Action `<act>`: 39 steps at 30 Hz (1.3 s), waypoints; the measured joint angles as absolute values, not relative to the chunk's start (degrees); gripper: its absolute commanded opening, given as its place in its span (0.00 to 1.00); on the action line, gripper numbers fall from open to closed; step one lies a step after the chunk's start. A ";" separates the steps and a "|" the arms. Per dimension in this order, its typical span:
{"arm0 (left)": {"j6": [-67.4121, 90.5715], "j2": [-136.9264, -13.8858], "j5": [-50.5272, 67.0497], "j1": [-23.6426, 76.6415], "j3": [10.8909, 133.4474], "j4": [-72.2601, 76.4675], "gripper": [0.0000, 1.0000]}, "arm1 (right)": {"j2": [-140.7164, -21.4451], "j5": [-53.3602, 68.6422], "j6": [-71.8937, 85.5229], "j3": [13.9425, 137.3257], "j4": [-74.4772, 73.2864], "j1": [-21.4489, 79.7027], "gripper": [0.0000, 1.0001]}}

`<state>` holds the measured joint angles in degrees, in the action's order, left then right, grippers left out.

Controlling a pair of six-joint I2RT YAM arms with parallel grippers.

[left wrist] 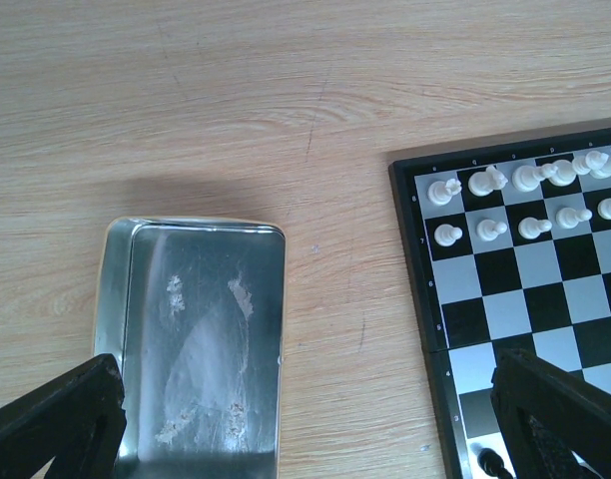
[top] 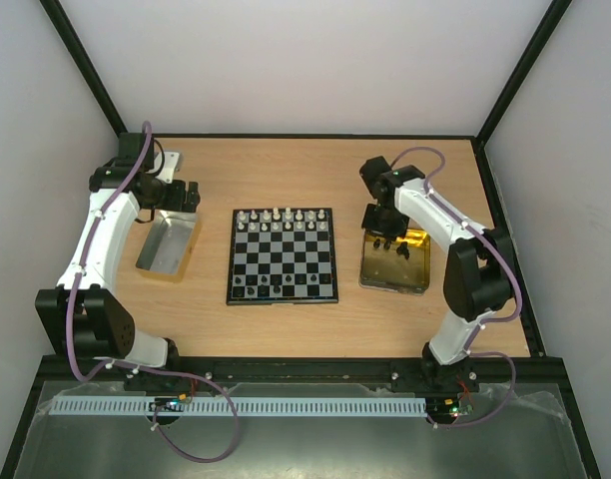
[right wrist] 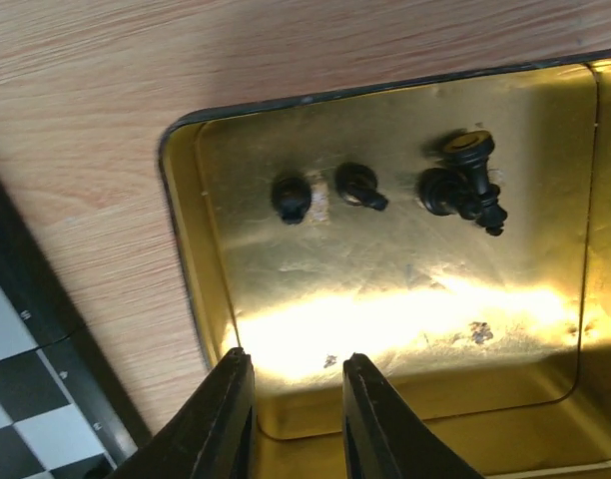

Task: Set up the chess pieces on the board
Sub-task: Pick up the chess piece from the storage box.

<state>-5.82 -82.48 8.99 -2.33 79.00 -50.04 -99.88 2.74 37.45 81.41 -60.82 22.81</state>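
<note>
Hovering right of board (top: 286, 257): right gripper (right wrist: 297, 361) over gold tray (right wrist: 211, 299), fingers narrowly apart, nothing between. Few black pieces (right wrist: 463, 185) loose in that tray. White pieces (top: 284, 220) fill board's far two rows. Left of board: left gripper (left wrist: 305, 367) spread wide above silver tray (left wrist: 201, 329).

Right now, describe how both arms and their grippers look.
The left arm and the right arm each have white links joined by bulky black joints, and a mauve cable loops along each. The left gripper and the right gripper end in flat, black, tapered fingers. No markings are readable.
</note>
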 measured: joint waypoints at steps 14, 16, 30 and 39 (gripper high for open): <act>-5.85 -82.94 8.97 -2.33 79.00 -50.06 1.00 | -100.31 4.95 35.75 78.11 -54.46 14.28 0.23; -5.87 -82.94 8.95 -2.33 79.00 -50.06 1.00 | -100.64 5.34 35.75 77.80 -53.52 14.02 0.23; -6.02 -82.94 8.93 -2.33 79.00 -50.11 1.00 | -100.68 7.57 35.81 71.48 -49.45 7.88 0.23; -6.02 -83.02 8.93 -2.33 79.00 -50.24 1.00 | -100.62 7.79 35.79 69.89 -48.14 7.62 0.22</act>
<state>-6.02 -83.02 8.93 -2.33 79.00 -50.24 -100.62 7.79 35.79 69.89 -48.14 7.62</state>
